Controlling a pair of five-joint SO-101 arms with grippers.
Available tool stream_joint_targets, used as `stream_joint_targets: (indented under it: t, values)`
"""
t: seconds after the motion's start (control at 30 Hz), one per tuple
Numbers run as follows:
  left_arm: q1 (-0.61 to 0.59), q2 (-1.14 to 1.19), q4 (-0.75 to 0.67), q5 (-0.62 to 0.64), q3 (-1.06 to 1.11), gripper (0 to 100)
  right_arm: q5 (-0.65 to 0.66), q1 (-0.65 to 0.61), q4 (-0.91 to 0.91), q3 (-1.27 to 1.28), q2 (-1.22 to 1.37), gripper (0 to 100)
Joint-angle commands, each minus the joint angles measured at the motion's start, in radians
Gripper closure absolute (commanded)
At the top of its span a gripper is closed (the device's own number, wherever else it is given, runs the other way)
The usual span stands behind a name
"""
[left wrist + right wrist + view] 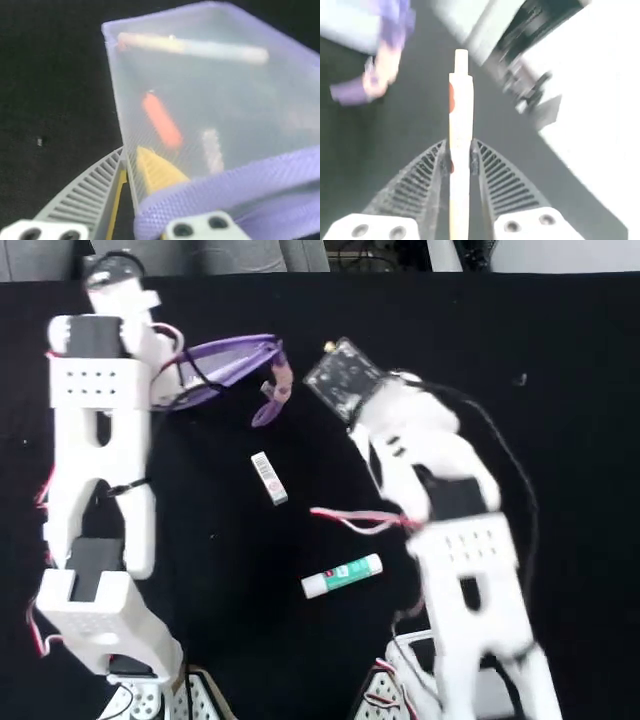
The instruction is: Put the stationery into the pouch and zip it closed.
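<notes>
Right gripper [459,147] is clamped on a white pen [458,100] w/ a red mark. The pen sticks straight out btwn its fingers, tip aimed past the purple pouch [225,358], which is near but not touching. In the high view that arm's head sits just beside the pouch's loose tab [272,398], toward the far side of the table [560,390].

Left gripper [131,152] is closed on the pouch's edge, one finger outside, the other seen thru the clear wall.

Pouch has see-thru sides and purple trim. Thru the wall show a long pale stick [192,47], an orange piece [161,120] and a small white piece [212,150]; can't tell if they're inside or behind it.

Out on the table, apart from both grippers: a small white block [268,478] mid-table, and a glue stick [342,576] nearer the arm bases.
</notes>
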Motion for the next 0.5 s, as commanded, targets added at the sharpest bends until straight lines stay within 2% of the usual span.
stream_joint_targets:
  t: [0.0,0.2,0.47]
  values:
    - [0.093,-0.011,0.021,0.066,-0.058,97,-0.057,0.017,-0.043,-0.056,-0.239,98.7]
    - [0.193,-0.011,0.021,0.069,-0.091,97,-0.164,0.017,-0.144,-0.058,-0.414,98.8]
    - [0.295,-0.011,0.023,0.074,-0.156,97,-0.474,0.017,-0.298,-0.05,-0.464,98.8]
